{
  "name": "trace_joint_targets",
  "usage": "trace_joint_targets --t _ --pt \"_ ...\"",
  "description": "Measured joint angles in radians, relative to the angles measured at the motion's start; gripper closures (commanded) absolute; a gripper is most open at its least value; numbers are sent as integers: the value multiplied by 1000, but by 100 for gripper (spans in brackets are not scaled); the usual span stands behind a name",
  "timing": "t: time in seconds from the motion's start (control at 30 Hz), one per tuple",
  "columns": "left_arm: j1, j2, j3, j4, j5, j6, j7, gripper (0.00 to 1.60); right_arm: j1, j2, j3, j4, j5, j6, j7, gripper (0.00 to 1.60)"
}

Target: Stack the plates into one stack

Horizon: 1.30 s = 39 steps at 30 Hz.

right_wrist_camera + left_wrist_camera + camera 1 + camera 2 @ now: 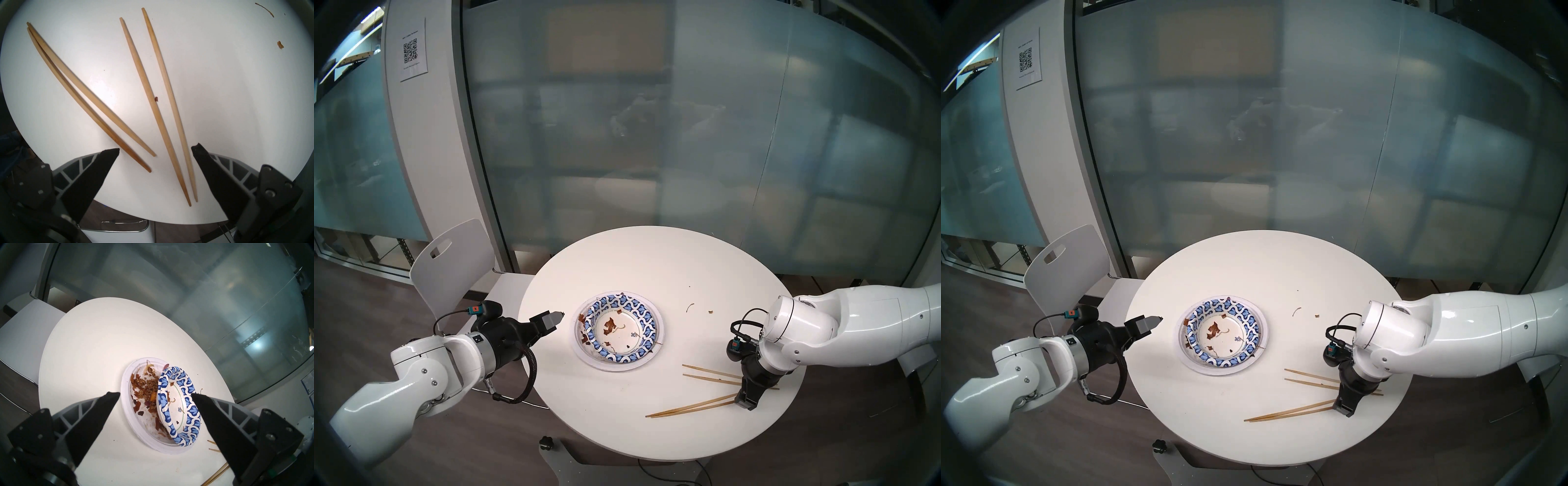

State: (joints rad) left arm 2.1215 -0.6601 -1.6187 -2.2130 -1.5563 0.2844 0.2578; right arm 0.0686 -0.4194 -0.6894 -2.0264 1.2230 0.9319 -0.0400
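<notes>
One stack of plates sits left of the table's middle: a smaller blue-and-white patterned plate (644, 315) (1248, 315) on a wider plain white plate (619, 368) (1212, 370). In the left wrist view the patterned plate (178, 405) leans tilted on the white plate (125, 395), with brown food scraps beside it. My left gripper (556, 317) (1154, 320) (155, 393) hovers open just left of the stack, touching nothing. My right gripper (746, 405) (1344, 410) (156, 148) points down, open and empty, over the ends of the chopsticks (153, 95).
Several wooden chopsticks (704, 404) lie in two pairs at the front right of the round white table (653, 264). Small crumbs (710, 311) lie right of the stack. A white chair (456, 258) stands at the table's left, and a glass wall runs behind.
</notes>
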Motion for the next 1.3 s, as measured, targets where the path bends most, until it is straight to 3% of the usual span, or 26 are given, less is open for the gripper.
trace_joint_targets --t 0.43,0.77,1.0,1.03,1.07,1.2,1.3 --pt "-11 6 4 5 -9 2 3 0 8 4 12 32 -47 -86 106 0" --pt "-14 10 4 7 -9 2 6 0 21 13 17 23 -79 -104 164 0" --pt "-15 13 6 9 -9 2 6 0 24 -22 29 -7 -110 -125 192 0" --pt "-15 13 6 10 -9 2 6 0 24 -28 30 -10 -112 -126 194 24" --pt "-16 14 7 10 -9 2 6 0 24 -37 32 -14 -116 -127 196 36" --pt "-16 15 9 11 -8 2 6 0 24 -63 35 -24 -129 -127 206 32" --pt "-17 16 11 11 -8 2 6 0 24 -83 35 -33 -142 -124 219 74"
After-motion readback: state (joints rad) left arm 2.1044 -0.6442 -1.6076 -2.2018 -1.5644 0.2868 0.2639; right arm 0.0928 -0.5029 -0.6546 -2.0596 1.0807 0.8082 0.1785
